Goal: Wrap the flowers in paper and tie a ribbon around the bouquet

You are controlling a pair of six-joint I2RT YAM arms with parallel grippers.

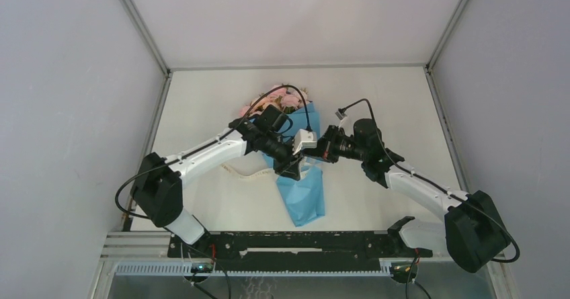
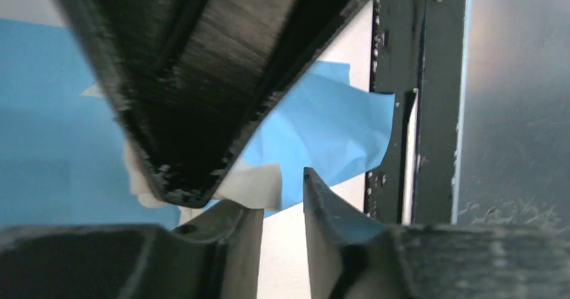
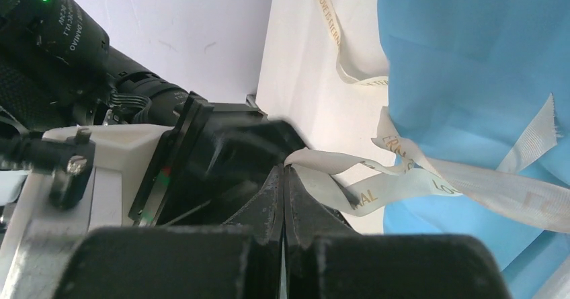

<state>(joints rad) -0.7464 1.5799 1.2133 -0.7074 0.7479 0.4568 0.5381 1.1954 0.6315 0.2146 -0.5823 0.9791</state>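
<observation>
- The bouquet (image 1: 306, 191) lies mid-table, its long axis running 12 to 6, blooms at 12.
- The ribbon (image 3: 366, 191) crosses its waist, tail trailing toward 9.
- Our right gripper (image 3: 283, 191) is clamped on the ribbon.
- Our left gripper (image 2: 282, 195), part-open and empty, sits at the waist, beside the right gripper.

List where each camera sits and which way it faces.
Top external: above, behind the left arm and right arm, looking down on table and bouquet.
Left wrist: faces the blue paper; own left gripper open below, right gripper ahead.
Right wrist: faces the ribbon its shut fingers pinch; left arm alongside.
Shared: both wrists show ribbon and paper.
</observation>
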